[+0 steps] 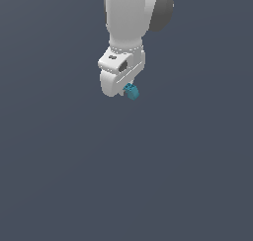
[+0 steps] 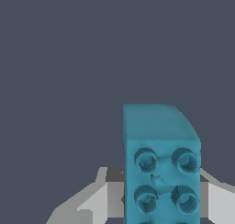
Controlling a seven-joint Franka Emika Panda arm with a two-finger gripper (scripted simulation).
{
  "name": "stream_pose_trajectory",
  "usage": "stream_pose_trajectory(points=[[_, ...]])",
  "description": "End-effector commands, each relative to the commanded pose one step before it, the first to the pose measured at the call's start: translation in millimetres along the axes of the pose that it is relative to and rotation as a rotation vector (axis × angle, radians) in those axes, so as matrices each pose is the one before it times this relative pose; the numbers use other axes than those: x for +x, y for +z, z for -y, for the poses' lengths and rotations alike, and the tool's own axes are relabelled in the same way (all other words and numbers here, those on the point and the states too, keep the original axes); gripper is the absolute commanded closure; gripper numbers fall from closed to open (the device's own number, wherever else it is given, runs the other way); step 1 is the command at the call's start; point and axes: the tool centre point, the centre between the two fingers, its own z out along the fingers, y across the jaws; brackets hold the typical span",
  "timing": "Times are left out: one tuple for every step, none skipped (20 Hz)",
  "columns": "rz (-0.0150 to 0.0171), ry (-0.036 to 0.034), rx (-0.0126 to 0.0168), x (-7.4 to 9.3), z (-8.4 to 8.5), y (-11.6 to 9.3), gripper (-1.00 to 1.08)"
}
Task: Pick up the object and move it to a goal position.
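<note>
A small teal block (image 1: 132, 92) is gripped in the white hand (image 1: 123, 89), seemingly lifted. The carrying step appears to be in progress; steady transport to the goal is called for next.

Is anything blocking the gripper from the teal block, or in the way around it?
Nothing visible does. The teal block already sits between the fingers of the gripper, and both views show only plain dark background around it. No goal marker is visible, so that path cannot be judged.
</note>
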Motion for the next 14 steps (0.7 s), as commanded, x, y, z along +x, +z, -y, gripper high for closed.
stream_pose_trajectory(points=[[-0.00033, -0.00057, 0.00064, -7.98, -0.89, -22.23, 1.08], [0.0, 0.0, 0.0, -2.7, -0.58, -7.57, 1.08], [-0.00008, 0.00068, -0.0001, -2.82, -0.74, -7.05, 1.08], [0.0, 0.0, 0.0, -2.27, -0.57, -6.39, 1.08], [0.0, 0.0, 0.0, -2.06, -0.56, -5.8, 1.08], [0.00046, 0.00045, -0.00025, -1.89, -0.59, -5.21, 1.08], [0.0, 0.0, 0.0, -1.64, -0.53, -4.65, 1.08], [0.0, 0.0, 0.0, -1.43, -0.5, -4.09, 1.08], [0.00067, 0.00062, -0.00036, -1.28, -0.52, -3.5, 1.08], [0.0, 0.0, 0.0, -1.03, -0.43, -2.97, 1.08], [0.0, 0.0, 0.0, -0.84, -0.37, -2.42, 1.08], [0.0, 0.0, 0.0, -0.65, -0.3, -1.88, 1.08], [0.00049, 0.00041, -0.00025, -0.47, -0.25, -1.31, 1.08], [0.0, 0.0, 0.0, -0.27, -0.14, -0.8, 1.08]])
